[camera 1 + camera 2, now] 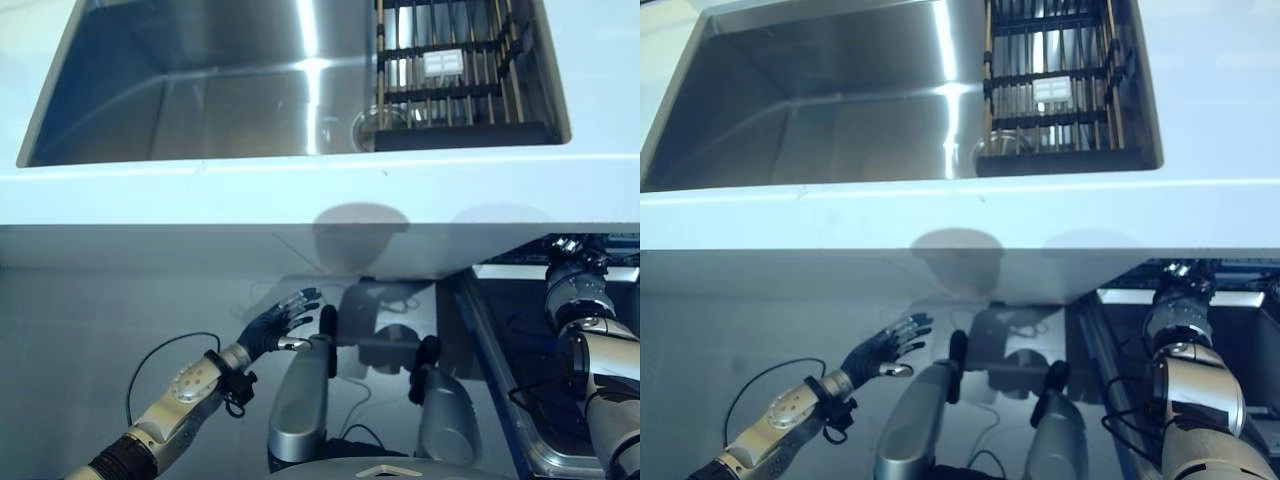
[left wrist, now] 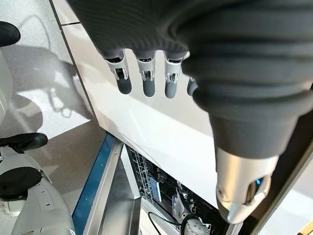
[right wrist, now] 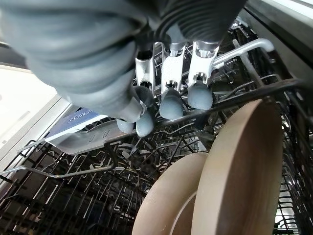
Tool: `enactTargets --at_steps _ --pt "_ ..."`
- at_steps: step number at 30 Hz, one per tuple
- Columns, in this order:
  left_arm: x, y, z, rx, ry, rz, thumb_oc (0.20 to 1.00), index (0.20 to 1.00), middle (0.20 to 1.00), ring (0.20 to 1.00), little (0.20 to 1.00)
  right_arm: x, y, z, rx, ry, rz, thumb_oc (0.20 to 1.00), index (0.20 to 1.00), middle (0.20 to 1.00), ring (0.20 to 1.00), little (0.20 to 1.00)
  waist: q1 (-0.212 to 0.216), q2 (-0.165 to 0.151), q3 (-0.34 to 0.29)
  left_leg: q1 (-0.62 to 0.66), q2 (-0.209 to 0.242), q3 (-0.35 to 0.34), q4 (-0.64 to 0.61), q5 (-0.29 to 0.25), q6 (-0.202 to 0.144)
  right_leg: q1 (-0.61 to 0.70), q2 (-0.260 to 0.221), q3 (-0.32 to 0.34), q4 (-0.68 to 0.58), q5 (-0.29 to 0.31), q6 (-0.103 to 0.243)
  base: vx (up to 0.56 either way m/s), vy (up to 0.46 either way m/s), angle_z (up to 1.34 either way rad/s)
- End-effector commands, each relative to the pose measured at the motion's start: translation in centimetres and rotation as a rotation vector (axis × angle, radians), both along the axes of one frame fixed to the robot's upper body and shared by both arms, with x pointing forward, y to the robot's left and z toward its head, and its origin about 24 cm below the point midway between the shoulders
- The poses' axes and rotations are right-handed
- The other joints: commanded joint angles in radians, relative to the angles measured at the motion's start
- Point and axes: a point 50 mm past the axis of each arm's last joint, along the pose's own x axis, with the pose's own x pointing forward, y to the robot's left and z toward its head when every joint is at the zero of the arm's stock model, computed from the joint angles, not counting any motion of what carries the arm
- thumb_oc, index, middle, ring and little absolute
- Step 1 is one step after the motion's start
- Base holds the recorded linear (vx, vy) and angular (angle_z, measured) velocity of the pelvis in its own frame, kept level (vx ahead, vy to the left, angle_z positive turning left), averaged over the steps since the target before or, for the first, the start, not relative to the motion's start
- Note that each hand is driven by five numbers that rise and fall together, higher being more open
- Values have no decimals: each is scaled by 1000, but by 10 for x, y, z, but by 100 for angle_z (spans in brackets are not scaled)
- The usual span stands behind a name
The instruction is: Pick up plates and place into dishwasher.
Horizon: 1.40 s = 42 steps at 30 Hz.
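My right hand [image 3: 166, 93], fingers curled around the rack's edge, hangs over two round tan plates [image 3: 230, 171] standing upright, partly cut off, in the black wire dishwasher rack [image 3: 73, 196]; my left hand [image 1: 275, 328] spreads open.

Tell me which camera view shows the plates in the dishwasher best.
The right wrist view: two tan plates stand on edge in the dishwasher rack, below the right hand. The left wrist view catches a corner of the rack; the eye views show no plates.
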Motion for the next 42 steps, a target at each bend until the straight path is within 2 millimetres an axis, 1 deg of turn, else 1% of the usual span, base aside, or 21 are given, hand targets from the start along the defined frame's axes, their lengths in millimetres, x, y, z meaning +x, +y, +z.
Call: enactTargets --at_steps 1,5,8,11,12,15,17,21,23,27,30,32,36,39,42 --pt "4 -12 29 -106 -130 -41 1000 1000 1000 1000 1000 29 -6 82 -143 -241 48 200 200 200 200 200 13 15 13 -51 53 -4 -3 24 -23 -12 -26 18 15 12 33 -38 16 -2" --pt "4 -9 30 -109 -140 -33 1000 1000 1000 1000 1000 24 -11 76 -135 -213 22 200 200 200 200 200 12 11 11 -40 44 -1 -5 16 -16 -12 -26 21 19 9 30 -17 23 -1" --pt "4 -6 30 -127 -140 -20 1000 1000 1000 1000 1000 16 -16 63 -143 -163 7 200 200 200 200 200 11 2 -2 -33 36 1 -2 6 -12 -1 -26 22 10 8 28 -16 53 -1" --pt "2 -2 25 -139 -128 3 1000 1000 1000 1000 1000 3 -20 40 -159 -98 2 200 200 200 200 200 2 -10 -17 -19 29 5 16 -16 -9 10 -26 28 8 6 23 26 73 -2" --pt "0 0 23 -140 -121 16 1000 1000 1000 1000 1000 -4 -21 28 -165 -81 4 200 200 200 200 200 -2 -18 -23 -12 27 7 24 -25 -8 19 -27 30 3 7 24 60 51 -3" --pt "-5 4 16 -128 -105 37 1000 1000 1000 1000 1000 -21 -21 3 -186 -59 16 200 200 200 200 200 -6 -42 -44 10 23 13 44 -48 -2 47 -28 39 -15 13 26 68 25 -8" --pt "-10 7 10 -119 -81 55 1000 1000 1000 1000 1000 -32 -17 -15 -209 -41 32 200 200 200 200 200 -10 -59 -64 27 21 17 55 -63 1 72 -26 47 -32 18 29 81 15 -13" --pt "-23 16 -5 -112 -25 112 1000 1000 1000 1000 1000 -54 -10 -42 -260 30 57 200 200 200 200 200 -23 -94 -109 76 24 32 57 -84 6 117 -24 61 -56 20 39 108 32 -14" --pt "-27 20 -12 -115 5 146 1000 1000 1000 1000 1000 -65 -8 -51 -267 63 53 200 200 200 200 200 -32 -111 -135 104 26 41 44 -89 9 140 -20 69 -70 19 44 115 41 -23" --pt "-35 25 -23 -107 40 180 1000 1000 1000 1000 1000 -83 -8 -65 -355 221 49 200 200 200 200 200 -46 -143 -182 157 24 54 11 -100 14 187 -11 88 -111 18 54 95 39 -12" --pt "-42 26 -33 -85 56 198 1000 1000 1000 1000 1000 -94 -10 -74 -343 286 49 200 200 200 200 200 -60 -161 -209 184 24 63 6 -111 16 199 -4 104 -118 19 57 51 58 -16" --pt "-46 27 -39 -69 70 214 1000 1000 1000 1000 1000 -107 -10 -84 -345 347 60 200 200 200 200 200 -71 -176 -233 204 23 70 5 -123 20 211 3 117 -127 17 57 32 61 -20" --pt "-50 26 -47 -59 92 266 1000 1000 1000 1000 1000 -119 -7 -94 -370 421 98 200 200 200 200 200 -96 -194 -274 242 25 85 -19 -132 24 223 16 137 -144 13 55 -23 75 -13" --pt "-50 27 -52 -73 110 301 1000 1000 1000 1000 1000 -126 -5 -98 -410 472 122 200 200 200 200 200 -111 -200 -296 263 21 95 -42 -128 28 226 19 147 -150 13 53 -14 69 -24" --pt "-47 28 -53 -94 114 335 1000 1000 1000 1000 1000 -139 -3 -102 -519 608 155 200 200 200 200 200 -139 -211 -316 276 15 106 -41 -136 31 223 19 160 -144 11 49 -5 78 -21"
